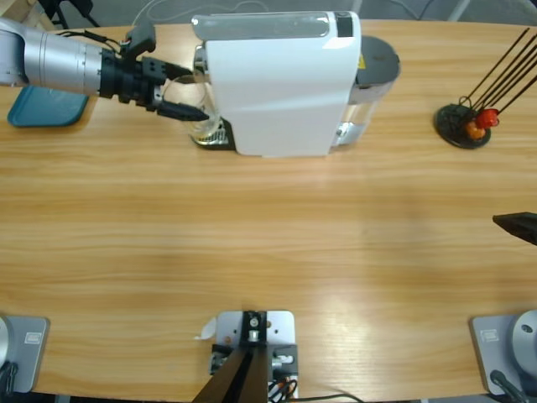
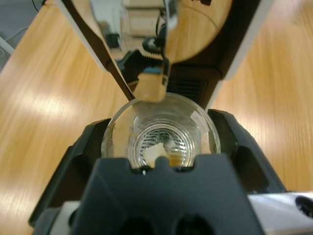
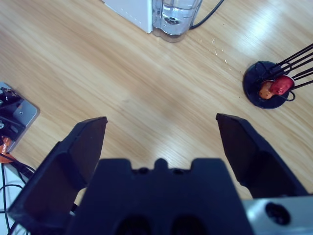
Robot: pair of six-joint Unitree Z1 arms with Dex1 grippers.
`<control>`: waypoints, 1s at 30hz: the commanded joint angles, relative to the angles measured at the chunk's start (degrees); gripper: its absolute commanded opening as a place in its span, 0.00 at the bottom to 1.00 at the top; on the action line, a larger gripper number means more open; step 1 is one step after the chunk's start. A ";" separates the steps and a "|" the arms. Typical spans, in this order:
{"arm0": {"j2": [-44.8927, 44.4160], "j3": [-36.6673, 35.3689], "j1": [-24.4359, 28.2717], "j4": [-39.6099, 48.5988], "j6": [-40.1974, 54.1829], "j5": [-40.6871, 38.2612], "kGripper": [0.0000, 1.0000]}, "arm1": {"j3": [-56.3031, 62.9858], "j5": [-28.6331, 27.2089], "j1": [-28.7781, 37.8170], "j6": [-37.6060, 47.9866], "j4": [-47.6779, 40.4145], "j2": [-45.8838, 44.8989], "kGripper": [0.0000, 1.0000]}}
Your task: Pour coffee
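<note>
Clear glass [image 2: 161, 134] under machine spout [image 2: 149, 85]

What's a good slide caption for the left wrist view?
Left end effector around a clear glass beneath the coffee machine spout, with no coffee visible yet.

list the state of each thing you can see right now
left hand: jaws around the glass, under the machine's spout
glass: held just above the drip tray, no coffee visible in it
coffee machine: upright on the table
right hand: open, empty, above bare table
capsule stand: upright, near the far right edge
</note>
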 commanded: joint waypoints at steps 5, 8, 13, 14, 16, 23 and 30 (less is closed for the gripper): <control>4.74 -2.35 -2.60 -0.79 -2.05 1.04 0.00 | 2.15 0.76 -1.24 -0.30 -0.57 -0.34 1.00; 4.46 -1.65 -2.60 -0.79 -2.05 1.38 0.00 | 2.15 0.76 -1.32 -0.30 -0.57 -0.42 1.00; 4.18 -1.05 -2.61 -0.76 -2.05 1.59 0.00 | 2.15 0.85 -1.32 -0.30 -0.57 -0.42 1.00; 4.09 -0.82 -2.60 -0.70 -2.05 1.77 0.00 | 2.15 0.85 -1.32 -0.30 -0.57 -0.42 1.00; 3.79 -0.17 -2.60 -0.70 -2.05 3.05 0.00 | 2.15 0.85 -1.32 -0.30 -0.62 -0.42 1.00; 3.51 0.21 -2.33 -0.79 -2.05 3.51 0.00 | 2.15 0.85 -1.32 -0.30 -0.50 -0.69 1.00; 3.56 0.00 -3.00 -0.70 -2.05 2.84 0.00 | 2.15 0.85 -1.41 -0.32 -0.75 -0.42 1.00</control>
